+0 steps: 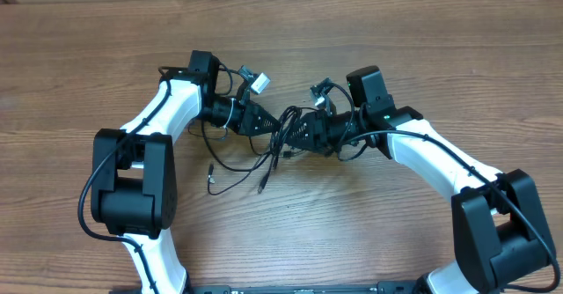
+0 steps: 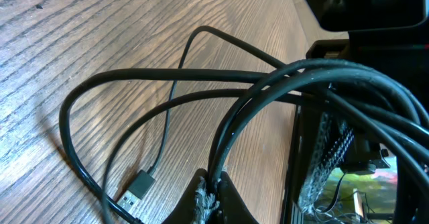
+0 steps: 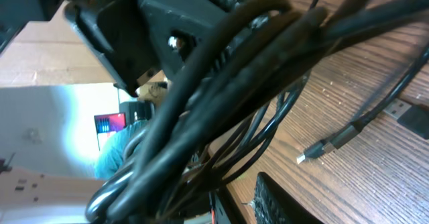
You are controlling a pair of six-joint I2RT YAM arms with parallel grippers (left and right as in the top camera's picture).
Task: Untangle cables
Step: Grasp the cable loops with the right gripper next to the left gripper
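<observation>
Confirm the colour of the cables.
The cables are black; the left wrist view shows it best.

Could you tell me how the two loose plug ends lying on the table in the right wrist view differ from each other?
The slim plug is narrow with a small silver tip, while the broad plug is wider and flatter. The slim plug shows whole, but the broad plug is cut off by the picture's edge. Both are black, end thin cables and lie loose on the wooden table.
</observation>
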